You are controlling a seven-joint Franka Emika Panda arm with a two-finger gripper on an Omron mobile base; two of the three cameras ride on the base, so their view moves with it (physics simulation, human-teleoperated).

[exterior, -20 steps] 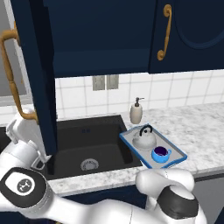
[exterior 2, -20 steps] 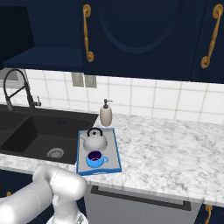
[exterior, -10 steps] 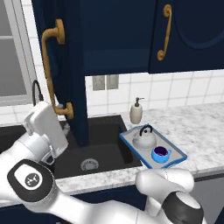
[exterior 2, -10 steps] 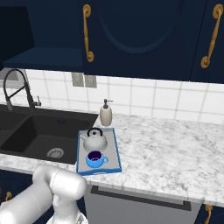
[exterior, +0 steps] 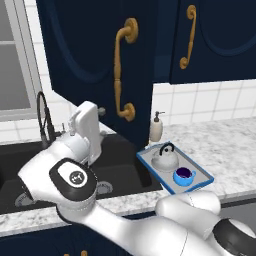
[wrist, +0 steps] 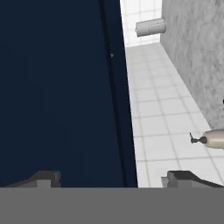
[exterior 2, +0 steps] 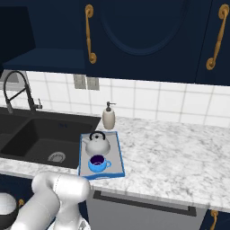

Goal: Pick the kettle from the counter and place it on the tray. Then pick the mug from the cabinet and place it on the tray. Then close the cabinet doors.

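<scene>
Two finger tips of the pincer (wrist: 113, 178) stand wide apart, empty, facing the cabinet door (wrist: 57, 87).

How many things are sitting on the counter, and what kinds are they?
Tray: 1
Kettle, on the tray: 1
Mug, on the tray: 1
Soap bottle, on the counter behind the tray: 1
Grey cylinder, farther along the counter: 1
Total: 5

Even, flat rendered light; soft, slightly blurry.
</scene>
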